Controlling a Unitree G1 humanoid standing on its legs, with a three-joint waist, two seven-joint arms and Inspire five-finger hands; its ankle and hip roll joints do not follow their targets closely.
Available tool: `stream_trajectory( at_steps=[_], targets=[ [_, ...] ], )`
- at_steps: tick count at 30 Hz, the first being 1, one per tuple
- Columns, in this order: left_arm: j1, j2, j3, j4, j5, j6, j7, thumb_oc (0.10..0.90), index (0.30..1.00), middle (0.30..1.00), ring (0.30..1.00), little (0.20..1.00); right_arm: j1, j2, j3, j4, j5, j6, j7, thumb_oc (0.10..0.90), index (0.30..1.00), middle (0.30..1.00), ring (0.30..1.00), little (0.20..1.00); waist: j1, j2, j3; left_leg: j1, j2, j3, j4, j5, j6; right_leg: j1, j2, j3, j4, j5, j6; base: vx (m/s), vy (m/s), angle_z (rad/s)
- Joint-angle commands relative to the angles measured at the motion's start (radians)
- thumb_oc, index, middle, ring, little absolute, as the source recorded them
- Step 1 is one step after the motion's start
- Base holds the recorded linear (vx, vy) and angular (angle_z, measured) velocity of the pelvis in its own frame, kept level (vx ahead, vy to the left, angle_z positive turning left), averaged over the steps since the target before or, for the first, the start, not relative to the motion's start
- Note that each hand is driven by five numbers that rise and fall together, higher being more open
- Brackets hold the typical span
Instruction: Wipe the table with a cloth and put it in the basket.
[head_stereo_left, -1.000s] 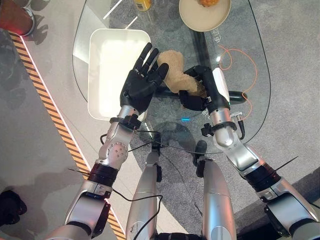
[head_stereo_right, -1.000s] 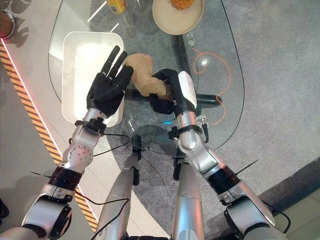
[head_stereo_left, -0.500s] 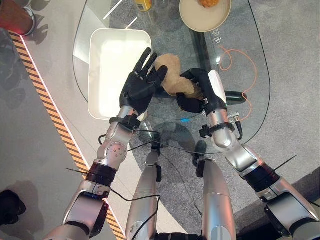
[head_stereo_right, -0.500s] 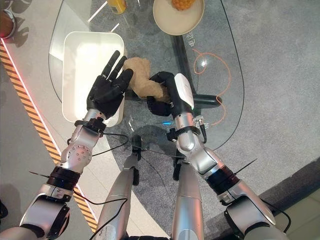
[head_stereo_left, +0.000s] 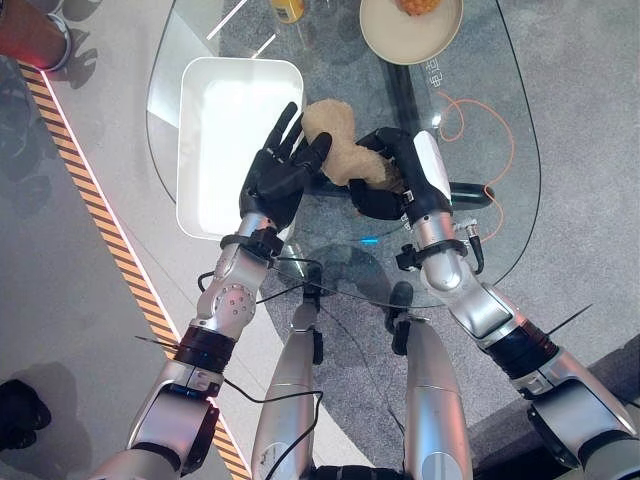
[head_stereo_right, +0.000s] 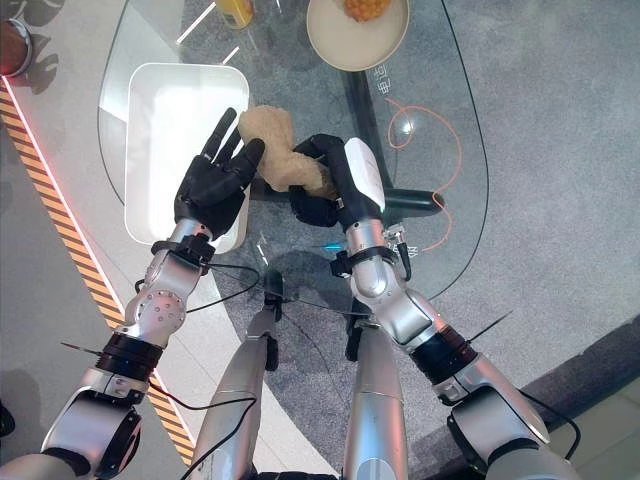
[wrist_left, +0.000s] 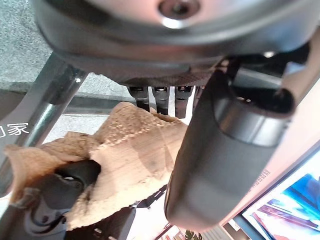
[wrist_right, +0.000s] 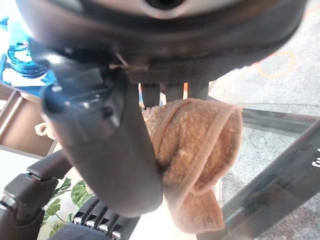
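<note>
One tan cloth being clamped in right hand, now nearer one white basket, left hand spreading fingers beside it

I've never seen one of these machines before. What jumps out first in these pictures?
Two dark hands meet over a glass table: the right hand is curled round a crumpled tan cloth, while the left hand is spread open beside it, fingers straight. Just to the robot's left sits a white basket, and a cream plate with some food rests at the table's far edge.
</note>
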Motion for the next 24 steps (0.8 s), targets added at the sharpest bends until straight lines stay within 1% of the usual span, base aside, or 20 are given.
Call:
stream_trajectory(
  at_steps=[1, 4, 6, 9, 12, 13, 14, 15, 16, 17, 18, 20, 23, 24],
  targets=[
    [-0.103, -0.001, -0.012, -0.138, 0.0, -0.029, -0.044, 0.8, 0.9, 0.9, 0.9, 0.9, -0.181, 0.055, -0.003, -0.244, -0.06, -0.139, -0.026, 0.1, 0.3, 0.3, 0.3, 0.2, 0.001, -0.042, -0.027, 0.037, -0.076, 0.089, 0.099, -0.161, 0.057, 0.078, 0.06, 0.023, -0.242, 0.121, 0.041, 0.0, 0.0, 0.0],
    [-0.11, -0.001, -0.017, -0.133, 0.003, -0.013, -0.055, 0.8, 0.9, 0.9, 0.9, 0.9, -0.19, 0.055, 0.001, -0.24, -0.061, -0.141, -0.027, 0.1, 0.3, 0.3, 0.3, 0.2, 0.001, -0.041, -0.027, 0.033, -0.077, 0.089, 0.095, -0.152, 0.057, 0.076, 0.06, 0.023, -0.248, 0.13, 0.04, 0.0, 0.0, 0.0],
    [-0.111, 0.002, -0.022, -0.128, 0.001, 0.002, -0.064, 0.8, 0.9, 0.9, 0.9, 0.9, -0.195, 0.055, 0.004, -0.239, -0.057, -0.141, -0.024, 0.1, 0.3, 0.3, 0.3, 0.2, 0.001, -0.041, -0.027, 0.039, -0.077, 0.089, 0.099, -0.16, 0.057, 0.083, 0.059, 0.023, -0.244, 0.121, 0.041, 0.0, 0.0, 0.0],
    [-0.124, 0.006, -0.029, -0.125, -0.004, 0.0, -0.064, 0.8, 0.9, 0.9, 0.9, 0.9, -0.206, 0.051, 0.008, -0.24, -0.051, -0.138, -0.02, 0.1, 0.3, 0.3, 0.3, 0.2, -0.001, -0.04, -0.027, 0.031, -0.078, 0.09, 0.098, -0.152, 0.057, 0.075, 0.059, 0.024, -0.247, 0.131, 0.041, 0.0, 0.0, 0.0],
    [-0.12, 0.008, -0.032, -0.121, -0.002, -0.001, -0.082, 0.8, 0.9, 0.9, 0.9, 0.9, -0.203, 0.052, 0.014, -0.242, -0.049, -0.135, -0.015, 0.1, 0.3, 0.3, 0.3, 0.2, 0.0, -0.04, -0.027, 0.038, -0.077, 0.092, 0.1, -0.161, 0.058, 0.079, 0.059, 0.025, -0.242, 0.122, 0.042, 0.0, 0.0, 0.0],
    [-0.122, 0.009, -0.032, -0.123, -0.001, -0.002, -0.089, 0.748, 0.855, 0.855, 0.855, 0.848, -0.206, 0.051, 0.016, -0.244, -0.047, -0.133, -0.01, 0.1, 0.3, 0.3, 0.3, 0.2, 0.0, -0.04, -0.027, 0.034, -0.077, 0.092, 0.097, -0.154, 0.058, 0.075, 0.059, 0.024, -0.246, 0.13, 0.041, 0.0, 0.0, 0.0],
    [-0.119, 0.008, -0.032, -0.122, 0.0, -0.002, -0.093, 0.63, 0.754, 0.754, 0.754, 0.73, -0.202, 0.053, 0.017, -0.245, -0.047, -0.132, -0.008, 0.1, 0.3, 0.3, 0.3, 0.2, 0.0, -0.04, -0.027, 0.039, -0.077, 0.091, 0.101, -0.162, 0.058, 0.08, 0.058, 0.025, -0.241, 0.121, 0.042, 0.0, 0.0, 0.0],
    [-0.119, 0.008, -0.032, -0.121, 0.0, -0.002, -0.093, 0.63, 0.754, 0.754, 0.754, 0.73, -0.202, 0.053, 0.017, -0.245, -0.047, -0.132, -0.008, 0.1, 0.3, 0.3, 0.3, 0.2, 0.0, -0.04, -0.027, 0.039, -0.077, 0.091, 0.101, -0.162, 0.058, 0.08, 0.058, 0.025, -0.241, 0.121, 0.042, 0.0, 0.0, 0.0],
    [-0.123, 0.007, -0.032, -0.126, 0.007, -0.013, -0.097, 0.226, 0.408, 0.408, 0.408, 0.326, -0.204, 0.055, 0.019, -0.245, -0.045, -0.13, 0.002, 0.1, 0.3, 0.3, 0.3, 0.2, 0.0, -0.041, -0.027, 0.041, -0.078, 0.09, 0.099, -0.161, 0.058, 0.081, 0.06, 0.025, -0.243, 0.122, 0.042, 0.0, 0.0, 0.0],
    [-0.125, 0.008, -0.033, -0.129, 0.008, -0.023, -0.098, 0.1, 0.3, 0.3, 0.3, 0.2, -0.204, 0.056, 0.02, -0.248, -0.044, -0.126, 0.007, 0.1, 0.3, 0.3, 0.3, 0.2, 0.0, -0.042, -0.027, 0.041, -0.079, 0.09, 0.099, -0.162, 0.059, 0.082, 0.06, 0.025, -0.243, 0.122, 0.042, 0.0, 0.0, 0.0],
    [-0.128, 0.009, -0.032, -0.13, 0.009, -0.026, -0.097, 0.1, 0.3, 0.3, 0.3, 0.2, -0.207, 0.055, 0.02, -0.249, -0.045, -0.125, 0.008, 0.1, 0.3, 0.3, 0.3, 0.2, 0.0, -0.041, -0.027, 0.036, -0.079, 0.089, 0.096, -0.154, 0.059, 0.078, 0.06, 0.025, -0.248, 0.131, 0.041, 0.0, 0.0, 0.0],
    [-0.124, 0.009, -0.032, -0.133, 0.01, -0.033, -0.105, 0.1, 0.3, 0.3, 0.3, 0.2, -0.203, 0.056, 0.024, -0.245, -0.046, -0.126, 0.01, 0.1, 0.3, 0.3, 0.3, 0.2, 0.001, -0.042, -0.027, 0.04, -0.079, 0.089, 0.1, -0.163, 0.059, 0.081, 0.059, 0.025, -0.243, 0.123, 0.042, 0.0, 0.0, 0.0],
    [-0.127, 0.008, -0.03, -0.137, 0.018, -0.038, -0.11, 0.1, 0.3, 0.3, 0.3, 0.2, -0.209, 0.058, 0.031, -0.238, -0.048, -0.125, 0.004, 0.1, 0.3, 0.3, 0.3, 0.2, 0.003, -0.041, -0.027, 0.034, -0.08, 0.09, 0.097, -0.155, 0.06, 0.075, 0.059, 0.024, -0.248, 0.131, 0.04, 0.0, 0.0, 0.0],
    [-0.124, 0.006, -0.032, -0.138, 0.023, -0.045, -0.108, 0.1, 0.3, 0.3, 0.3, 0.2, -0.208, 0.057, 0.034, -0.237, -0.047, -0.124, 0.001, 0.1, 0.3, 0.3, 0.3, 0.2, 0.003, -0.041, -0.027, 0.04, -0.081, 0.089, 0.099, -0.162, 0.059, 0.08, 0.059, 0.024, -0.245, 0.123, 0.041, 0.0, 0.0, 0.0]
  ],
)
